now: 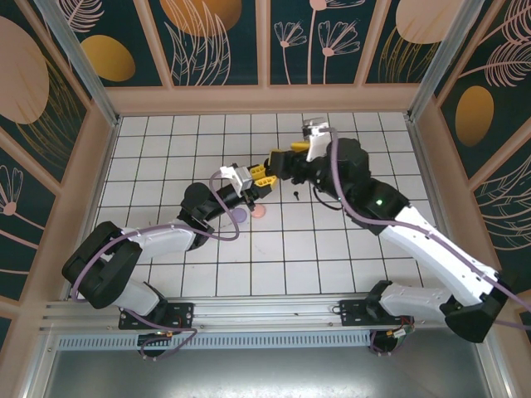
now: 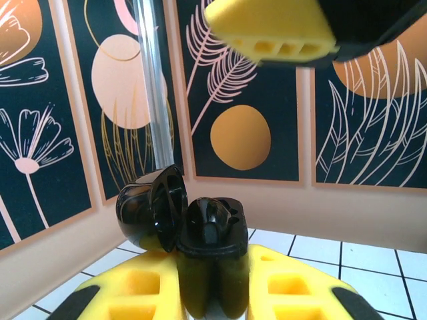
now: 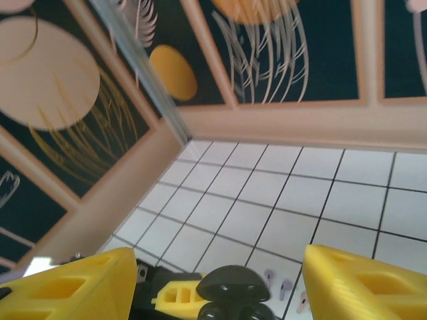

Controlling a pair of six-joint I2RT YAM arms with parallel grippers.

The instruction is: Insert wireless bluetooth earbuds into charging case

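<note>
In the left wrist view the black charging case [image 2: 212, 257] stands upright between the yellow fingers [image 2: 130, 287] of my left gripper [image 2: 213, 283], which is shut on it. Its lid [image 2: 150, 210] hangs open to the left. A black earbud [image 2: 208, 223] appears to sit in the left socket. My right gripper [image 3: 220, 267] hovers just above the case [image 3: 235, 297], jaws open and holding nothing. From above, both grippers meet mid-table, left [image 1: 259, 177] and right [image 1: 280, 159]. A loose black earbud [image 1: 296, 196] lies on the tiles beside them. Lilac earbuds [image 3: 268, 275] and a pink one [image 3: 302, 303] lie past the case.
A lilac disc [image 1: 239, 215] and a pink disc [image 1: 259, 212] rest on the tiles under the left wrist. The white gridded table [image 1: 166, 166] is fenced by patterned walls [image 1: 216, 41] with an aluminium post [image 1: 79, 58] in each back corner.
</note>
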